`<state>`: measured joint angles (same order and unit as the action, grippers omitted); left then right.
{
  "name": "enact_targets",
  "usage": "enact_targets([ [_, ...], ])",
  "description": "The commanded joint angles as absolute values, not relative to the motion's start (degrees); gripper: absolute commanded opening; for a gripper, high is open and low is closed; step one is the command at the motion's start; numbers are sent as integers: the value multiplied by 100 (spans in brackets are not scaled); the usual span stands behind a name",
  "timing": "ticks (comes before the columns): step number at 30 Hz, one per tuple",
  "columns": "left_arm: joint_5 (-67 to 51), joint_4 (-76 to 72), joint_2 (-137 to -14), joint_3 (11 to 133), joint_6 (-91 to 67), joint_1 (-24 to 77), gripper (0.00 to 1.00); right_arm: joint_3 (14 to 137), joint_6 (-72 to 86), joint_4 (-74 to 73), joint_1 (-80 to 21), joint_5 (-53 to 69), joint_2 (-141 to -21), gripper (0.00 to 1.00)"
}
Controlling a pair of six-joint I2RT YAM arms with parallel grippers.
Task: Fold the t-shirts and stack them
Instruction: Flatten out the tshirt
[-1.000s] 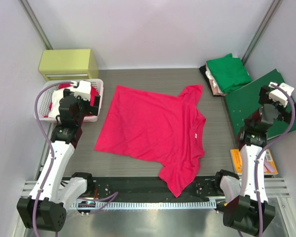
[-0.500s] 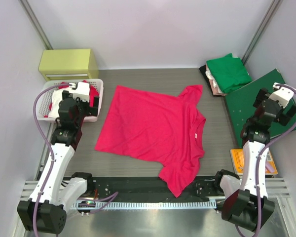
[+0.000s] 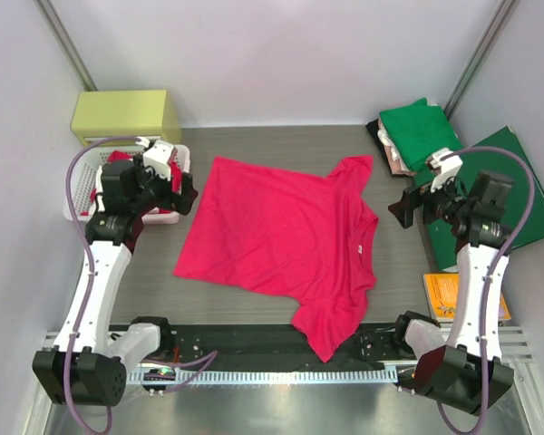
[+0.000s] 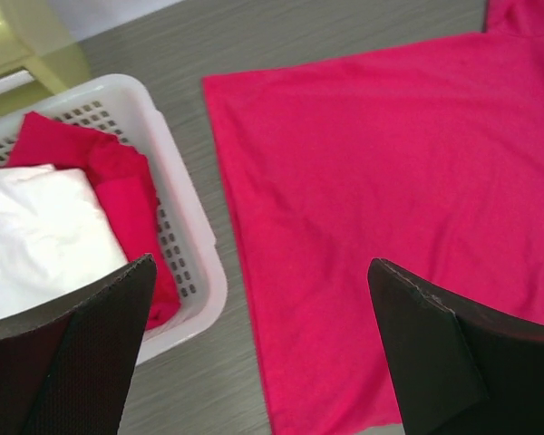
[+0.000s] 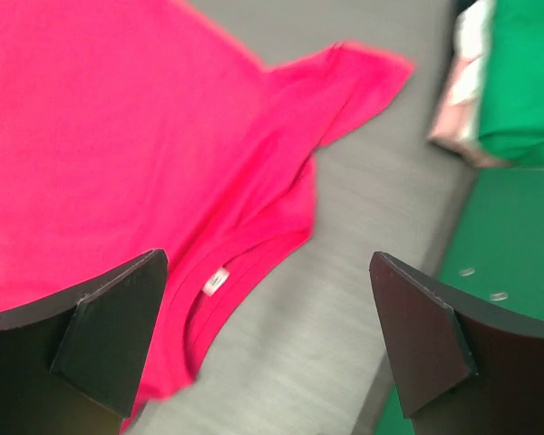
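Look at the red shirt (image 3: 281, 236), spread flat in the middle of the table (image 3: 272, 140), right between the two claws. Follow it from side to side: bottom edge on the left, neck and small white label (image 3: 352, 246) on the right, one sleeve up at the back, one sleeve down at the front. So take its long way as running left to right, tipped a little. Find the left claw (image 3: 189, 190) just beside the back left corner of the shirt, by the white basket (image 4: 186, 254), wide open and holding nothing. Find the right claw (image 3: 404, 207) on the other side, near the back sleeve and the neck, also wide open and empty, with a strip of bare table between it and the cloth. Mind the pointing too: left claw facing right, right claw facing left, both toward the shirt. Probably best to take the bottom edge with the left claw and the neck side with the right, each being nearer to its own end. Behind the right claw, see the green shirt (image 3: 422, 131) folded on top of a pale one (image 3: 396, 161), well apart from the red one. Red shirt not yet folded and not yet touched.
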<state>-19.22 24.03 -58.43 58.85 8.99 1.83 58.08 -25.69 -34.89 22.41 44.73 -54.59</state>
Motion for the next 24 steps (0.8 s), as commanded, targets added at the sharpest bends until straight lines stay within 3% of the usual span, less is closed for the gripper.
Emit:
enact_targets([
  [1,-2706,2926,-6239,6029,651,158,100,5766,-3341,-4535,1655,4179,-5773,100],
  [5,-3121,3032,-6688,5889,667,254,100,5512,-3463,-5062,1232,3218,-6161,100],
  [10,-2540,3461,-7609,6318,949,931,100,5045,-2613,-4124,388,1944,-7028,99],
  [12,-2775,3751,-8286,6703,897,1071,100,5472,-2252,-4026,273,2116,-7652,88],
  [15,-2927,3762,-8736,6969,844,1169,100,6361,-1881,-4341,264,2538,-8900,80],
  [24,-2751,3200,-9122,6548,748,1450,100,6662,-1117,-3639,26,2399,-9079,77],
])
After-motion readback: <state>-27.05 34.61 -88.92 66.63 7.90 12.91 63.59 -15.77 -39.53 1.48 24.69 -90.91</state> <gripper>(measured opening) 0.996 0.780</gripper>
